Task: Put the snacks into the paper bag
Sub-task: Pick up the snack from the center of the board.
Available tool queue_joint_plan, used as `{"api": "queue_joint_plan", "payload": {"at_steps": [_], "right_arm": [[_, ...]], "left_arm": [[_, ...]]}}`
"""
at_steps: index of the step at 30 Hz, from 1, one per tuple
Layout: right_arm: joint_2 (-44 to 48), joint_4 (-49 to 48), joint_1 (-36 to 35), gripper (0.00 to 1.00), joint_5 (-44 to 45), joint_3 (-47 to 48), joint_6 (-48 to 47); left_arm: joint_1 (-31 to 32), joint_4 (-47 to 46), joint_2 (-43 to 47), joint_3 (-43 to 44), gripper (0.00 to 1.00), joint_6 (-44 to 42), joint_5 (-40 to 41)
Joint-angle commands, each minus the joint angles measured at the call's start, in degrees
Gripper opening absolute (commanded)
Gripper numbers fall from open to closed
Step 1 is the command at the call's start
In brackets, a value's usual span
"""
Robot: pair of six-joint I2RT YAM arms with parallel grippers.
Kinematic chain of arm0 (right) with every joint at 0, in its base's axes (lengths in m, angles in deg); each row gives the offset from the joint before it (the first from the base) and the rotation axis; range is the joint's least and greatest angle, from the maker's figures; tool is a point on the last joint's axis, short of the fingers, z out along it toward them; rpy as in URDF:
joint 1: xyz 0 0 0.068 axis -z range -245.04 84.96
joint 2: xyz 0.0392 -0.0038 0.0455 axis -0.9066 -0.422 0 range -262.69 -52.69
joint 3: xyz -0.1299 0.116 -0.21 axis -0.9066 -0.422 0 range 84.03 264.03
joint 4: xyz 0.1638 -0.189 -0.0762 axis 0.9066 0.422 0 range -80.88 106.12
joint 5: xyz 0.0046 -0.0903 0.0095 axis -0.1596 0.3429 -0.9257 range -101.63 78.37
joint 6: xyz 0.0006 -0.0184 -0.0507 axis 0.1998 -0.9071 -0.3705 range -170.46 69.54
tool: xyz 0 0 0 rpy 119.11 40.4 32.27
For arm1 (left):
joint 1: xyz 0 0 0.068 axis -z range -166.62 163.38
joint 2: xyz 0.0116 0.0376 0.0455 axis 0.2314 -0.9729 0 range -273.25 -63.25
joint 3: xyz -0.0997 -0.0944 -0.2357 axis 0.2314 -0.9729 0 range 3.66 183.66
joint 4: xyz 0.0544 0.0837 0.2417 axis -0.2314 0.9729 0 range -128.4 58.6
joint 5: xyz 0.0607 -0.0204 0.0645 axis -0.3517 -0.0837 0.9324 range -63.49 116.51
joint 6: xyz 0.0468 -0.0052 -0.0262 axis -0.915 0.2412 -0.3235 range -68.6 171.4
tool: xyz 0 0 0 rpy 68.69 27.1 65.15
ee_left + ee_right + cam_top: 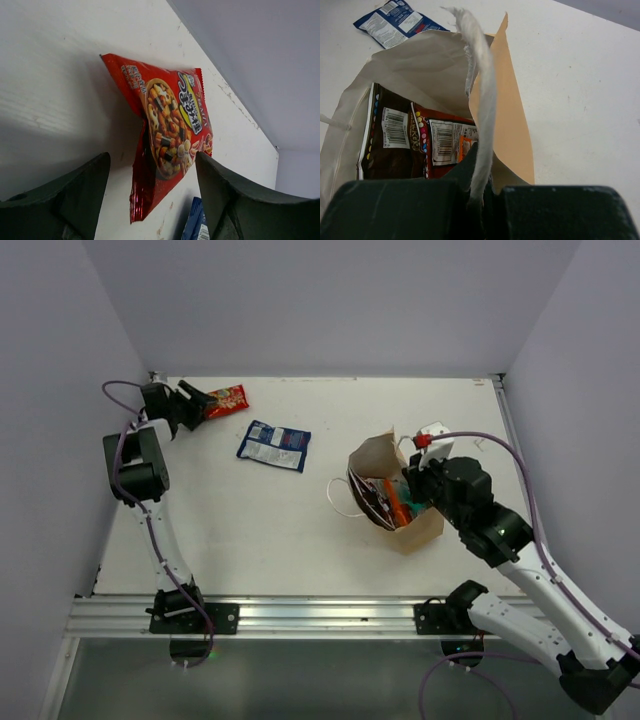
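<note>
- Top external view, nearest first: the right gripper (pixel 425 483) sits at the paper bag (pixel 378 455), right of centre on the white table (pixel 250 540).
- Its jaws are pinched fully together on the bag's white cord handle (pixel 482 100), which rises across the gaping mouth and hides part of the inside.
- Inside lie a dark brown packet (pixel 390 145) and a red-white packet (pixel 445 145), barcodes up.
- Beyond the bag, well apart from it, a blue-white packet (pixel 274 445) lies flat.
- Farthest, near the far-left corner, the left gripper (pixel 195 398) stands with jaws wide apart, straddling one end of the red packet (pixel 170 125). It has not clamped the packet, and contact cannot be told.
</note>
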Motion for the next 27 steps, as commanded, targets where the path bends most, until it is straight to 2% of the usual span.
{"api": "queue_joint_plan", "payload": {"at_steps": [1, 7, 10, 13, 15, 16, 19, 21, 27], "right_arm": [[-1.2, -1.7, -0.3, 0.00, -1.1, 0.5, -0.5], [-2.3, -1.1, -0.3, 0.00, -1.6, 1.0, -0.9], [-2.2, -0.8, -0.4, 0.00, -1.3, 1.7, -1.1], [-2.2, 0.2, -0.4, 0.00, -0.8, 2.8, -1.6], [-2.1, 1.1, -0.3, 0.00, -0.4, 3.9, -1.8], [-2.1, 1.3, -0.4, 0.00, -0.2, 4.2, -1.9], [-2.1, 2.3, -0.4, 0.00, -0.1, 5.3, -2.2], [-2.1, 2.8, -0.3, 0.00, -0.3, 6.0, -2.3], [-2.0, 3.9, -0.4, 0.00, -1.4, 7.0, -2.2]], "left_arm": [[-0.3, -4.3, -3.8, 4.3, 0.73, 2.1, -2.5], [-0.2, -4.9, -8.0, 7.5, 0.66, 4.2, -4.3], [-0.2, -6.0, -8.3, 7.3, 0.59, 4.5, -4.8], [-0.3, -6.5, -7.8, 7.0, 0.45, 4.0, -5.5], [-0.3, -6.9, -7.0, 6.1, 0.40, 2.9, -5.9], [-0.2, -7.0, -5.9, 5.8, 0.33, 2.4, -5.8], [-0.3, -7.2, -3.4, 3.9, 0.25, -0.4, -5.2], [-0.2, -7.5, -1.4, 2.4, 0.13, -2.7, -4.8], [-0.2, -6.9, 3.3, -1.0, 0.00, -8.2, -4.3]]}}
